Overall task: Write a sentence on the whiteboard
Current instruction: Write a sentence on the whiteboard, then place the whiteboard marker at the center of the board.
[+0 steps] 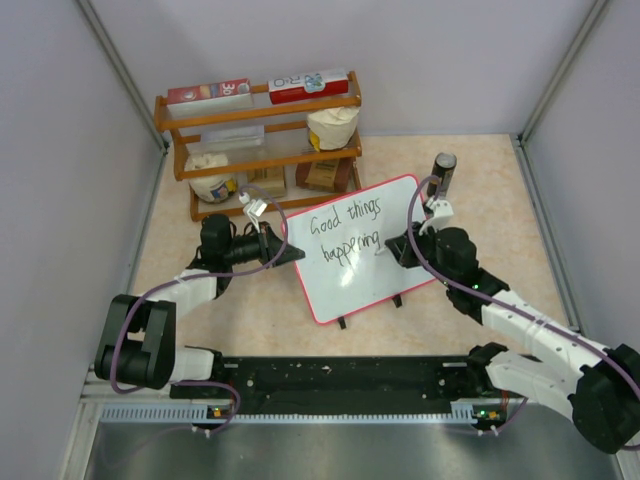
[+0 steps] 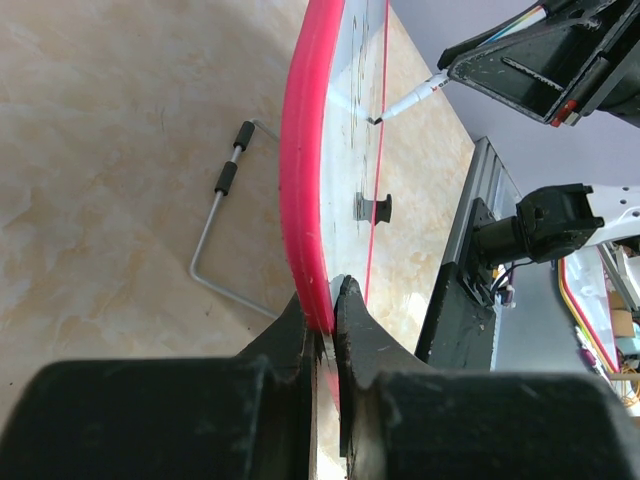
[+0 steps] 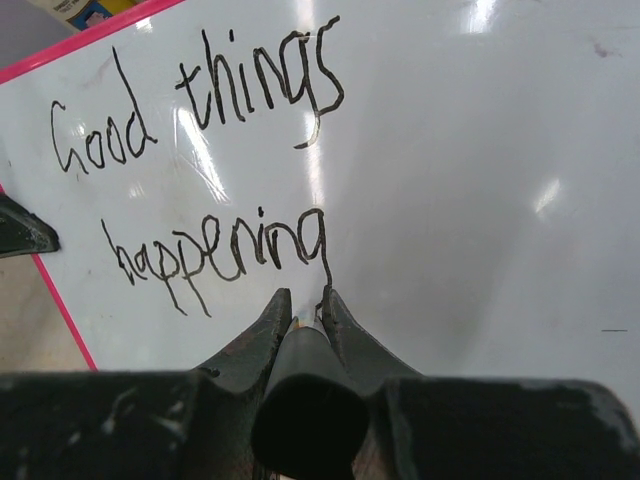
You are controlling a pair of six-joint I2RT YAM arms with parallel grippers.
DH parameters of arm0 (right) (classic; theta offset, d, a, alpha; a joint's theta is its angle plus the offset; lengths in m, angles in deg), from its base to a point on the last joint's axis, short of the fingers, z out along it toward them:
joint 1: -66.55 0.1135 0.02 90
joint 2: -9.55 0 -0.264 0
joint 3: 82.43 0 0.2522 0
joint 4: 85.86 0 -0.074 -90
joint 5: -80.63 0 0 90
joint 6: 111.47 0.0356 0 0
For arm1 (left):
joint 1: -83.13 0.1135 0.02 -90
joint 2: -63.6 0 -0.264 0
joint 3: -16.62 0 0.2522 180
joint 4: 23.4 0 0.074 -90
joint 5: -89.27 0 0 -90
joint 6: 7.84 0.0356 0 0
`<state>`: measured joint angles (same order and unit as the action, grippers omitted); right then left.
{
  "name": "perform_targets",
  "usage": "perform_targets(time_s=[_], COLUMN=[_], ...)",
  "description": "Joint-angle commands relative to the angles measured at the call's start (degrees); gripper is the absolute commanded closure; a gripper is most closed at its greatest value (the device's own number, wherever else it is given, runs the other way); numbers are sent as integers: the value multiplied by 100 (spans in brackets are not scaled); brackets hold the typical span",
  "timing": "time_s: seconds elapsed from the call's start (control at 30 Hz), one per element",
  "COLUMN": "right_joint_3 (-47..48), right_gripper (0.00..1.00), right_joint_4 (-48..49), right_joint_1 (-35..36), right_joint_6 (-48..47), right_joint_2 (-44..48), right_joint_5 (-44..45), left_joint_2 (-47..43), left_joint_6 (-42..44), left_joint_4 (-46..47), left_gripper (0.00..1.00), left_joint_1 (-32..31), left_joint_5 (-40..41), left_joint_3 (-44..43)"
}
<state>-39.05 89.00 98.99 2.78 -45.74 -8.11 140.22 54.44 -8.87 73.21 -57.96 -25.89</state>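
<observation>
Whiteboard (image 1: 350,285) pinched by left tool (image 2: 322,302); right tool's (image 3: 302,305) marker (image 2: 410,100) touches it.

**Left arm** (image 1: 185,290): base at lower left of the top view, elbow folded, white link rising toward centre. The black wrist lies level and points right.

**Left jaws:** closed, pinching the left edge of the whiteboard (image 2: 300,150), one on each face.

**Right arm** (image 1: 520,322): base at lower right of the top view, white link running up and left to a black wrist right of centre, pointing left.

**Right jaws:** closed around a marker (image 2: 410,100), its tip at the board face. In the right wrist view the barrel sits between them at lower centre.
</observation>
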Motion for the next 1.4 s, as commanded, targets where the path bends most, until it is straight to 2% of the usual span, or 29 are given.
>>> perform_targets(time_s=[0.0, 0.33, 0.7, 0.8, 0.83, 0.97, 1.17, 1.23, 1.27, 1.3, 1.33, 1.37], right_joint_3=[-62, -98, 87, 183, 184, 175, 193, 193, 201, 210, 219, 219], right_gripper=[100, 100, 100, 100, 100, 100, 100, 100, 100, 100, 100, 100], right_joint_4=[332, 307, 43, -1, -10, -45, -106, -124, -133, -150, -168, -194], right_joint_1=[-72, -63, -72, -72, -81, -98, -133, -133, -133, -133, -133, -133], right_joint_6=[290, 616, 555, 511, 502, 493, 510, 511, 511, 511, 502, 502], right_joint_2=[-35, 1230, 1275, 1240, 1240, 1284, 1301, 1327, 1336, 1336, 1336, 1336], right_joint_5=[-99, -47, -108, -108, -108, -108, -284, -293, -319, -319, -319, -336], left_joint_2=[134, 134, 134, 108, 90, -138, -690, -885, -1086, -1201, -1315, -1569], left_joint_6=[1384, 1375, 1524, 1577, 1612, 1647, 1630, 1578, 1560, 1542, 1499, 1463], left_joint_4=[-553, -571, -868, -1000, -1045, -1177, -1230, -1256, -1326, -1335, -1353, -1370], left_gripper=[100, 100, 99, 90, 82, 62, 40, 25, 22, 6, 1, 1], left_joint_1=[-204, -204, -257, -318, -327, -336, -336, -336, -336, -336, -336, -336], left_joint_5=[107, 142, 142, 221, 291, 502, 766, 950, 1029, 1169, 1249, 1354], left_joint_3=[274, 274, 107, 54, 45, 54, 229, 265, 291, 317, 344, 405])
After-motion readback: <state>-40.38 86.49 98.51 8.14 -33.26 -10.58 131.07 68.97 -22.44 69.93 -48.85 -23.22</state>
